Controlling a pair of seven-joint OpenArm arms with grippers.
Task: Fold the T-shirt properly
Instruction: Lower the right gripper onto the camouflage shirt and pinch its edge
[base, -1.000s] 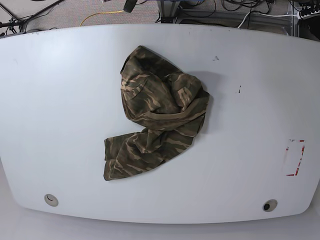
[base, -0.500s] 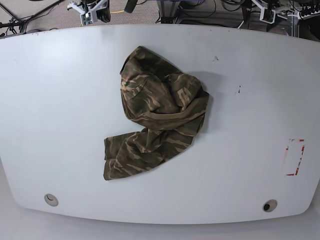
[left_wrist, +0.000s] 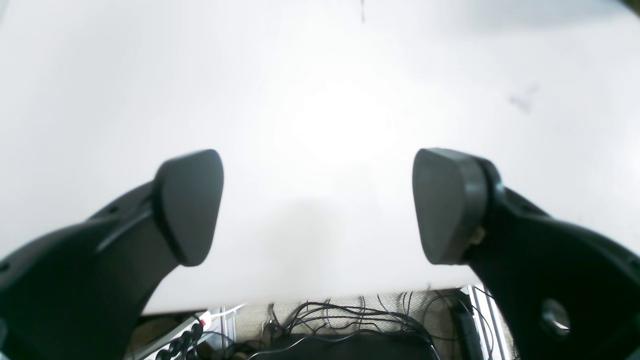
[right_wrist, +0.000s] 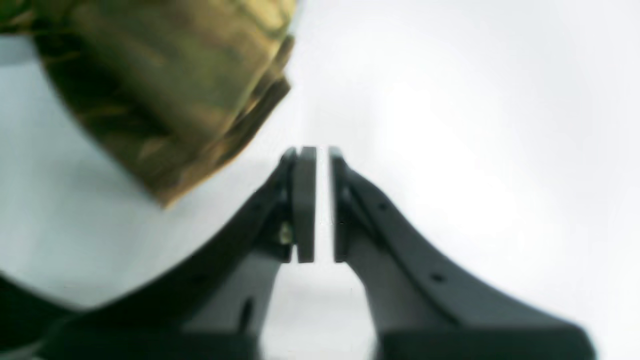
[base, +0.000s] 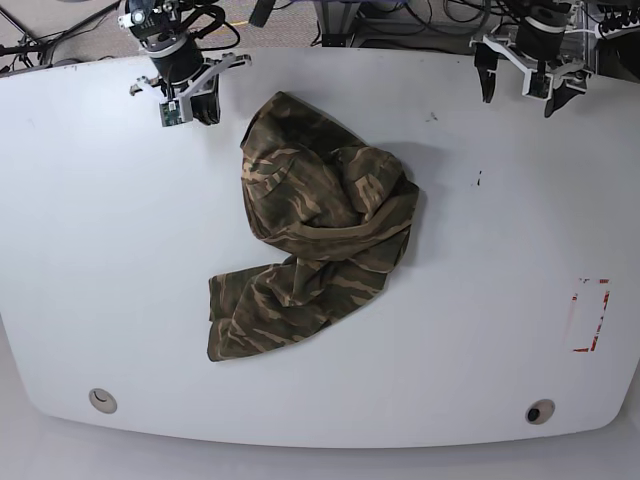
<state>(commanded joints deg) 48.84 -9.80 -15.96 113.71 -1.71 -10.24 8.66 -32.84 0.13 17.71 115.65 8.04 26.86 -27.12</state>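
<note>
T-shirt (base: 312, 228) is lying crumpled mid-surface (base: 500, 250), left claw (left_wrist: 320, 205) hanging wide at the far edge, right claw (right_wrist: 322, 200) hanging nearly closed, both gripping nothing.

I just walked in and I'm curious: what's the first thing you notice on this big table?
Your eye lands first on the T-shirt, a crumpled camouflage heap in the middle of the white table, not folded at all. Next you notice the two robot arms at the far edge: the right gripper, nearly closed and empty, sits close to the shirt's top corner, while the left gripper hangs wide open over bare table, farther from the shirt.
</note>
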